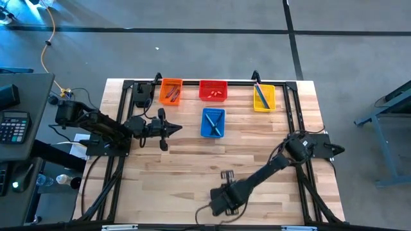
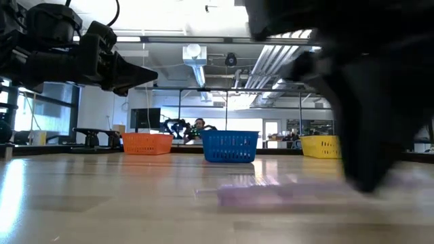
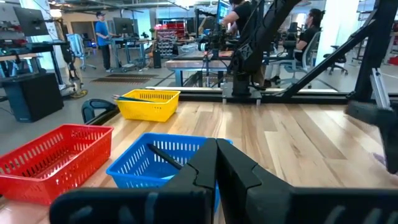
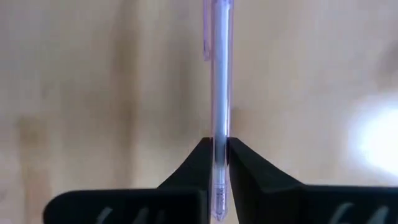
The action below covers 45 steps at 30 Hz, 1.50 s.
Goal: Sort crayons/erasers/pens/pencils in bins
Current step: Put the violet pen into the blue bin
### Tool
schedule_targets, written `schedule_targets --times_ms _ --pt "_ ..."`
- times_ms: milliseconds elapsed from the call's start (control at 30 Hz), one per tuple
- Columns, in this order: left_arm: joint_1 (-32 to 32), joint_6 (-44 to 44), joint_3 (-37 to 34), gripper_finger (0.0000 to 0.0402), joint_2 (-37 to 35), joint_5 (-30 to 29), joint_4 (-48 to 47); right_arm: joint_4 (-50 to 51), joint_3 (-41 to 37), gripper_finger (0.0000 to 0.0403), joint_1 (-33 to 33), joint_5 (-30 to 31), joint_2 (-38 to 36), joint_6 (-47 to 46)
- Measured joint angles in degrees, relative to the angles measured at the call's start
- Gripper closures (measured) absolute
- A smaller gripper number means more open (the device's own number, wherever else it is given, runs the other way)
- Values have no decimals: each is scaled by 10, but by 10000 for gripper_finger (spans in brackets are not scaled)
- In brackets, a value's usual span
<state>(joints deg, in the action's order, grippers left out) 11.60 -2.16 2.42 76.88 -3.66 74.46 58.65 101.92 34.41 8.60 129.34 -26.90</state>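
Observation:
A pale purple pen (image 4: 219, 74) is held just above the wood near the table's front edge, also seen as the purple pen (image 2: 271, 193) in the low view. My right gripper (image 4: 219, 155) points down over it and is shut on it; in the high view my right gripper (image 1: 226, 181) is at front centre. My left gripper (image 1: 176, 126) hovers shut and holding nothing, left of the blue bin (image 1: 213, 122). The orange bin (image 1: 171, 91), red bin (image 1: 213, 90) and yellow bin (image 1: 264, 97) stand in a row at the far edge. My right gripper pinches the pen's barrel (image 4: 219, 134) between its two fingers, close to one end (image 4: 217, 208). The fingers (image 4: 200, 158) come from above, pointing down, and lie across the pen. The pen is level just above the tabletop, most of its length reaching away from the fingers.
The blue bin holds thin dark sticks, the orange bin reddish sticks, the red bin small reddish bits, the yellow bin a teal stick. Black frame rails (image 1: 212, 81) run along the far edge and sides. Bare wood (image 1: 257, 141) lies between the bins and my right gripper.

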Motion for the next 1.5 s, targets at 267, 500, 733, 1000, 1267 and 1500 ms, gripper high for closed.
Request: schedule_targets --times_ms 267,500,733,1000,1267,1500 --pt "0 4 0 401 0 4 0 82 2 391 -53 71 -82 150" --pt "0 -15 0 401 0 2 0 131 3 389 -149 168 -126 420" --pt "4 -15 0 401 0 0 -1 122 3 387 -261 208 -126 672" --pt "4 -40 0 401 0 -1 0 79 3 386 -351 197 -122 894" --pt "8 -64 0 401 0 -17 0 26 3 386 -393 128 -105 964" --pt "13 -56 0 401 0 -14 -9 18 3 386 -418 122 -89 996"
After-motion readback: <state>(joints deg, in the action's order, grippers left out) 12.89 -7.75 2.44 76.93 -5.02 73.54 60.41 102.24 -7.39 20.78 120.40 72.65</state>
